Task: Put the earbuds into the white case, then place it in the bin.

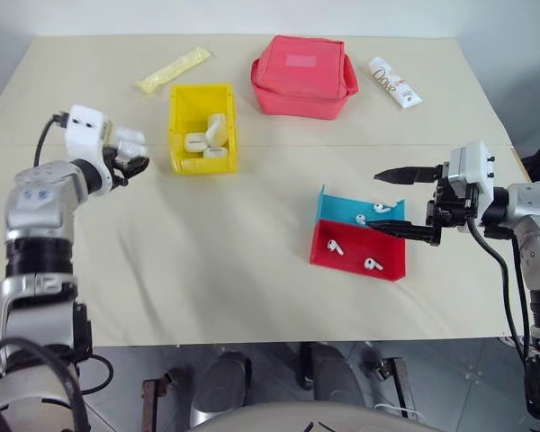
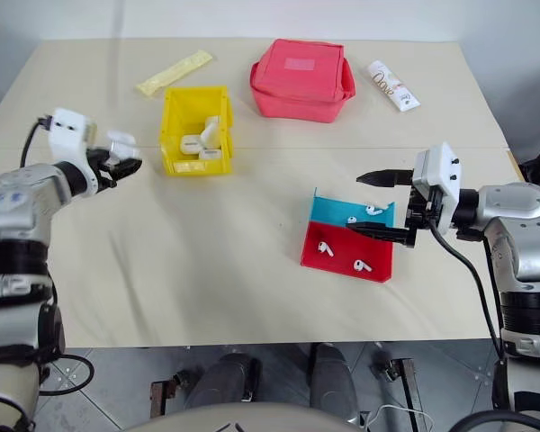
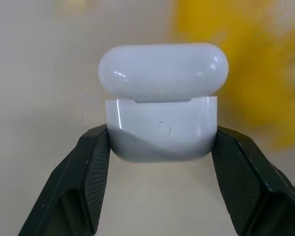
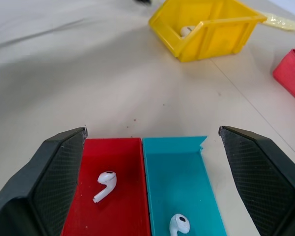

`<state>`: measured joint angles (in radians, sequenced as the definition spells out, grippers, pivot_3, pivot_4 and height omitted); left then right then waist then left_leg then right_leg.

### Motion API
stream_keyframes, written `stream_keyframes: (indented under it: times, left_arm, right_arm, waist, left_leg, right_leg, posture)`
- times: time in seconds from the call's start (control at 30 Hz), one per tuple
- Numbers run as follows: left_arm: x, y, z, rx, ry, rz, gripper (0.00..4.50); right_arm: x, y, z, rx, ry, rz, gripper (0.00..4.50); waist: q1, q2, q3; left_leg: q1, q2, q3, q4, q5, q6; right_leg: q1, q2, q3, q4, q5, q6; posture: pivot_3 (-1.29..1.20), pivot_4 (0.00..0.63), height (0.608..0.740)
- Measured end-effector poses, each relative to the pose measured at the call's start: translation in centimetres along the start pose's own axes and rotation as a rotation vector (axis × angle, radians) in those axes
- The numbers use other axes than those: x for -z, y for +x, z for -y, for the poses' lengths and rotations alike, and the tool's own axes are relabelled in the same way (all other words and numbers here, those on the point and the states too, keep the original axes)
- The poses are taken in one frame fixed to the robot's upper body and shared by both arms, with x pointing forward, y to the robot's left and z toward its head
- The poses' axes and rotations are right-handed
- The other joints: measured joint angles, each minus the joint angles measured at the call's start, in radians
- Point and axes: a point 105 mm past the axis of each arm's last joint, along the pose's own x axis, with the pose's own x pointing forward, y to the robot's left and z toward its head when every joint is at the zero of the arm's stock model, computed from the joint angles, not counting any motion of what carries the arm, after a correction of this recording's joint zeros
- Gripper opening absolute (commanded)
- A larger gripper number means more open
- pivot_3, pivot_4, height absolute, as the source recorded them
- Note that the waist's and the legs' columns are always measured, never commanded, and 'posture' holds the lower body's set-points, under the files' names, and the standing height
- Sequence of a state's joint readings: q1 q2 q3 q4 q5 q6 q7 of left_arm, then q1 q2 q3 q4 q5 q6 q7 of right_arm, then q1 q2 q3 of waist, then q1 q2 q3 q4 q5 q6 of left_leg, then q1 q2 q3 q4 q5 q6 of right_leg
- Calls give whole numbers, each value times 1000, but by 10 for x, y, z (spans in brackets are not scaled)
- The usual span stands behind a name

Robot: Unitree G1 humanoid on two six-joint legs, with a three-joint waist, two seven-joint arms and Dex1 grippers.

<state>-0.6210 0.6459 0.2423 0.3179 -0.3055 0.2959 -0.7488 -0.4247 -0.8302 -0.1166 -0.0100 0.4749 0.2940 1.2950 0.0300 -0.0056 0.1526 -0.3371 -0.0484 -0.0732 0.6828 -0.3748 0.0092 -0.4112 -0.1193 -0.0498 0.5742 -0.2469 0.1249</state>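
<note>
A white case (image 3: pixel 162 132) with its lid tipped up was held between the two black fingers (image 3: pixel 88 177) of the left hand (image 1: pixel 126 157), which were closed against its sides; it was carried above the desk (image 1: pixel 207 270), just to the left of the yellow bin (image 1: pixel 202 128). Several more white cases (image 1: pixel 207 139) could be seen lying inside the bin. The earbuds were found in a pair of shallow trays set side by side to the right of the desk's middle: two earbuds (image 1: pixel 351 255) lay in the red tray (image 1: pixel 355 252) and two more (image 1: pixel 371 213) in the blue tray (image 1: pixel 342 209), which touched it on the far side. The right hand (image 1: pixel 391 200) was held over these trays with its fingers spread wide and nothing between them, one finger on the blue tray's side and the other on the red tray's side. Farther back on the desk, a red fabric pouch (image 1: pixel 303 76) stood just right of the bin, a white tube (image 1: pixel 395 82) lay to the right of the pouch, and a pale yellow packet (image 1: pixel 173 69) lay beyond the bin to its left.
</note>
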Motion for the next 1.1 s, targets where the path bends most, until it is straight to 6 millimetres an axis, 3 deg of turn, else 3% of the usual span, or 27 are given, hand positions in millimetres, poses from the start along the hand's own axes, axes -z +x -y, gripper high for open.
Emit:
stream_keyframes:
  times: [0.07, 0.13, 0.33, 0.57, 0.87, 1.03, 1.1]
  left_arm:
    - [-30, 0, 34, 201, 123, 199, 2744]
    - [-36, 0, 50, 298, 196, 249, 2744]
    - [-17, 3, 111, 579, 90, 319, 2744]
    - [-7, -7, 158, 844, 38, 312, 2744]
    - [-7, 1, 193, 962, 21, 413, 2744]
    - [-4, 5, 199, 972, 18, 428, 2744]
    - [-5, 6, 200, 972, 18, 433, 2744]
  right_arm:
    - [-2, 1, -1, 7, -5, -5, 4500]
    - [0, -1, -4, 19, 3, -30, 4500]
    - [10, -5, -24, 59, 81, -75, 4500]
    - [10, -25, -41, 167, 100, -146, 4500]
    - [26, -32, -79, 211, 194, -357, 4500]
    - [33, -29, -87, 245, 218, -486, 3274]
    - [28, -25, -88, 250, 206, -489, 3274]
  waist:
    - [5, 0, 0]
    - [5, 1, 0]
    - [-3, 3, 0]
    - [1, 4, -1]
    - [19, 4, -1]
    - [21, 4, -1]
    - [21, 4, -1]
  left_leg:
    - [0, 0, 0, 1, 0, 0]
    - [1, -1, 1, 0, 0, 0]
    - [1, 0, 1, 0, -1, 3]
    - [1, 1, 2, -1, -1, 3]
    - [2, 1, 2, -1, -1, 4]
    - [1, 1, 2, -1, -2, 4]
    - [1, 1, 2, -1, -2, 4]
  right_leg:
    - [2, 0, -2, -2, 0, 0]
    - [2, 1, -2, -2, 0, 0]
    - [1, 2, 0, -2, 0, 0]
    - [2, 3, 1, -4, 0, 0]
    - [3, 4, 1, -5, 0, 1]
    - [3, 4, 1, -7, 0, 1]
    - [3, 4, 1, -7, 0, 1]
  posture:
    - [0, 150, 740]
    - [0, 150, 740]
    - [0, 150, 740]
    - [0, 150, 740]
    - [0, 150, 740]
    - [0, 150, 740]
    - [0, 150, 740]
